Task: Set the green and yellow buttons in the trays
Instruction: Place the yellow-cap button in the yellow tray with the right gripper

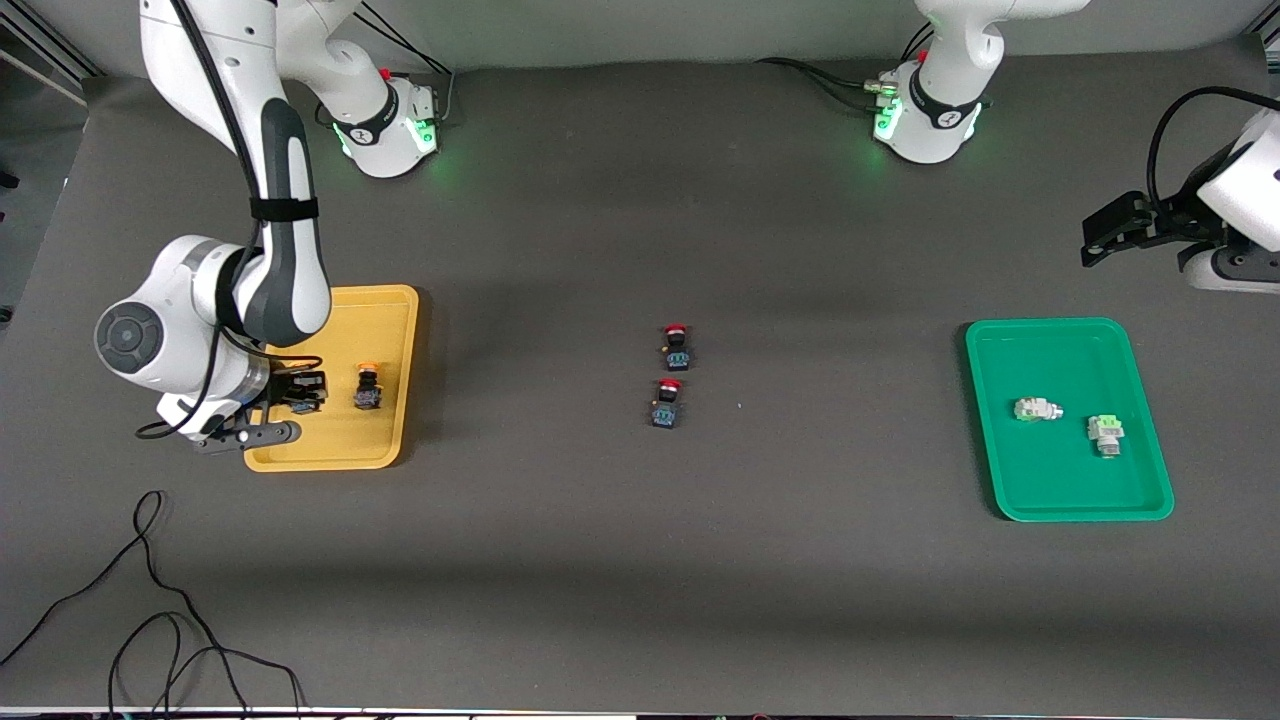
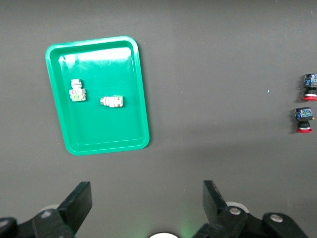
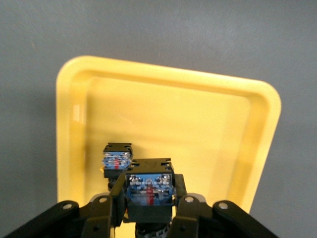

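Note:
My right gripper (image 1: pixel 303 392) is shut on a dark-bodied button with an orange-yellow cap (image 3: pixel 148 191), held low over the yellow tray (image 1: pixel 385 310). The second yellow button (image 1: pixel 367 388) stands in that tray beside the gripper; it also shows in the right wrist view (image 3: pixel 117 158), on the tray (image 3: pixel 198 124). Two light green buttons (image 1: pixel 1037 409) (image 1: pixel 1105 435) lie in the green tray (image 1: pixel 1050 350); the left wrist view shows them (image 2: pixel 77 90) (image 2: pixel 112 101) in the tray (image 2: pixel 99 134). My left gripper (image 1: pixel 1115 232) is open and empty, up in the air at the left arm's end, where that arm waits.
Two dark buttons with red caps (image 1: pixel 677 347) (image 1: pixel 667 402) stand mid-table between the trays; the left wrist view shows them too (image 2: pixel 309 87) (image 2: pixel 303 119). Black cables (image 1: pixel 150 600) lie on the table nearer the front camera than the yellow tray.

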